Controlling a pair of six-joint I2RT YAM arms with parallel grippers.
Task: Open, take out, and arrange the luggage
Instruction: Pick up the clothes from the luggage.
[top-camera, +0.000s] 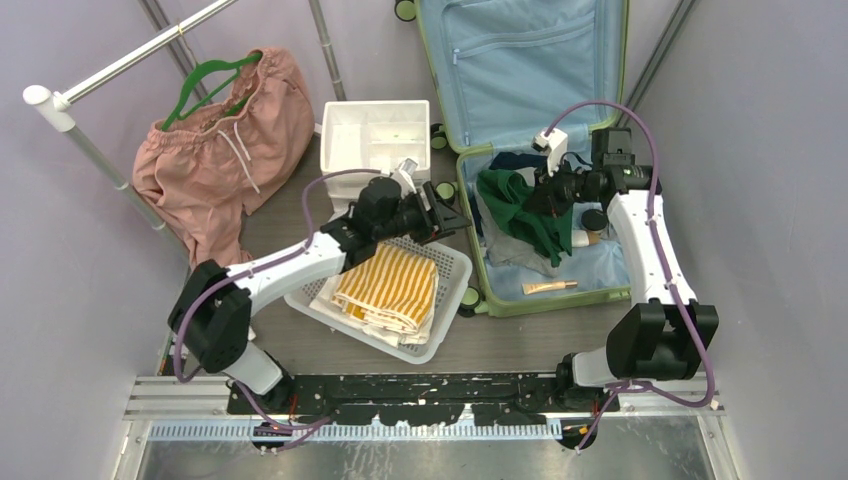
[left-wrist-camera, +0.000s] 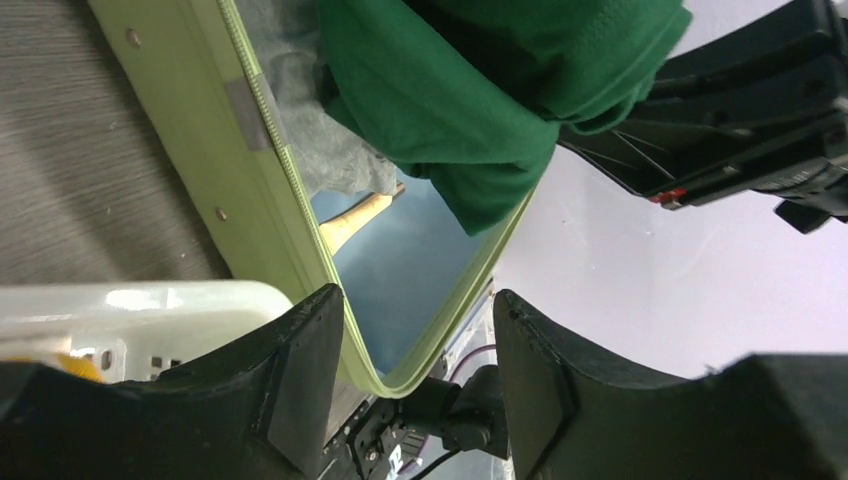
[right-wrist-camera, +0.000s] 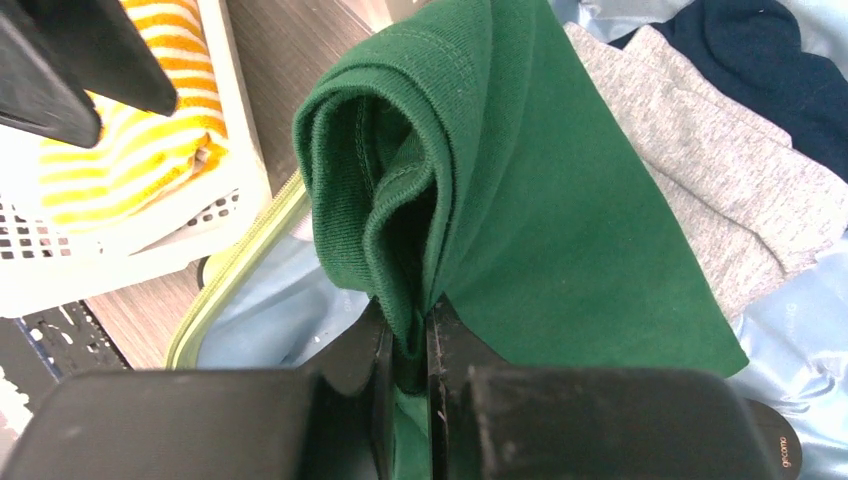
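Open luggage (top-camera: 600, 268) lies lengthwise left-to-right, wheels (top-camera: 437, 130) leftward (lid (top-camera: 530, 70) farther back).

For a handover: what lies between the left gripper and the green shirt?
The rim of the luggage runs between the left gripper and the green shirt; the left wrist view shows it.

Cramped: green shirt (top-camera: 515, 208) dangles over the left side of the luggage (top-camera: 560, 301), white basket (top-camera: 460, 272) hugs its rim; only the spot by the tube (top-camera: 548, 287) is free.

Smooth blue cloth — luggage (top-camera: 520, 70) lining
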